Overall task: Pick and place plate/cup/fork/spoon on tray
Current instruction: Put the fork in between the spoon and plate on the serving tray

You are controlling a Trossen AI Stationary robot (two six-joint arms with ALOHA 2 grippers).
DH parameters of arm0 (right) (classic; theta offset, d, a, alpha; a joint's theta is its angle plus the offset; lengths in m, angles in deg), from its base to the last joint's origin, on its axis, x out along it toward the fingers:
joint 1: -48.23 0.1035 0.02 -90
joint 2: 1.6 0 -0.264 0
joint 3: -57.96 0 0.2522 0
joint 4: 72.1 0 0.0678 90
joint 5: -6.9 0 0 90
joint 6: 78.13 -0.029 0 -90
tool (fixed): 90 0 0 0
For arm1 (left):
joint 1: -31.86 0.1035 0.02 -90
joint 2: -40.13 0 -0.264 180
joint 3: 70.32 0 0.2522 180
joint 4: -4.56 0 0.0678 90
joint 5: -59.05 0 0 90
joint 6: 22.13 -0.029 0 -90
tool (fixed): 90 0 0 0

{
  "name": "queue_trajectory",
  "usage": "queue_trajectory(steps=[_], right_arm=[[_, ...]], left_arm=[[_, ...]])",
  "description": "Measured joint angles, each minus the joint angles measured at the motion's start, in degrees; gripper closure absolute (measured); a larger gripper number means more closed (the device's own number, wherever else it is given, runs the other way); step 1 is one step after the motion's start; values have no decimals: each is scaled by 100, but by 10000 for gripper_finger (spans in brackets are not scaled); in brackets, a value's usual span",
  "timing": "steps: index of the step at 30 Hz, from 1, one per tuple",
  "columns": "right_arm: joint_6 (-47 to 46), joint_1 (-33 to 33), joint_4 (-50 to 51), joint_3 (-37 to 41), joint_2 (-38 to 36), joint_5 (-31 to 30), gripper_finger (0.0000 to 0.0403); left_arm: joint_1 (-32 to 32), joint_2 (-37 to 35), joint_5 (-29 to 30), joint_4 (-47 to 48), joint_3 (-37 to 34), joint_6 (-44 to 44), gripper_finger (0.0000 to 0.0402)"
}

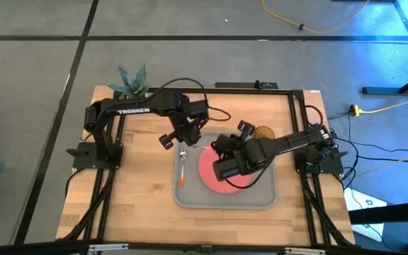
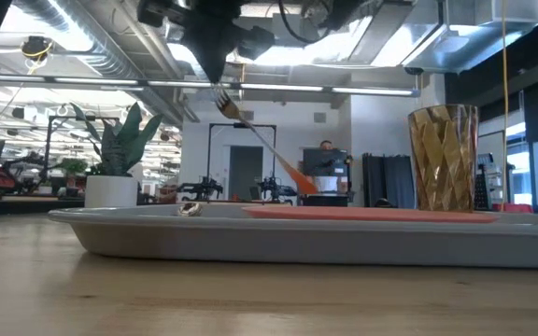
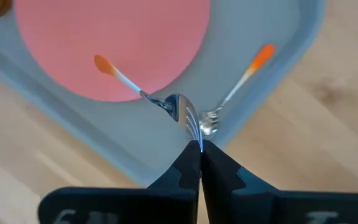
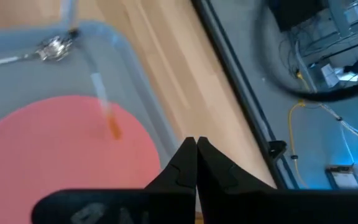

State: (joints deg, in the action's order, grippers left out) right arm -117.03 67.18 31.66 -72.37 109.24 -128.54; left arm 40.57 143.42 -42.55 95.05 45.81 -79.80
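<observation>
The left gripper's [image 3: 201, 147] jaws are pinching the tines of the fork [image 3: 143, 95], holding it in the air above the tray's left edge, its orange handle slanting down over the plate. The right gripper's [image 4: 196, 144] jaws are pressed together, holding nothing, hovering above the plate. The tray [image 1: 264, 200] is sitting about midway between the counter's [image 1: 140, 191] front and back edges, right of centre. The plate [image 1: 207, 170] is lying flat in the tray's middle. The cup [image 1: 264, 132] is standing upright at the tray's far right corner. The spoon [image 1: 182, 168] is lying along the tray's left edge, bowl toward the far side.
</observation>
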Motion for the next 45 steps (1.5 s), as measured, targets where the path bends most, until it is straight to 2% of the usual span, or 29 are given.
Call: queue_trajectory(steps=[10, 17, 22, 34, 45], right_arm=[[316, -6, 4, 0, -672, -128, 402], [489, -6, 5, 0, -876, -122, 402], [599, -6, 9, 73, -880, -106, 402], [458, -10, 4, 364, -871, -148, 402], [415, -10, 0, 372, -867, -148, 402]], left_arm=[[-507, -4, -529, 500, 0, 208, 401], [-620, -15, -1583, 825, 0, 182, 401], [-618, -15, -2061, 943, 0, 163, 401], [-472, 70, -2597, 1326, 5, -17, 401], [-45, 834, -2845, 1330, -11, -139, 401]])
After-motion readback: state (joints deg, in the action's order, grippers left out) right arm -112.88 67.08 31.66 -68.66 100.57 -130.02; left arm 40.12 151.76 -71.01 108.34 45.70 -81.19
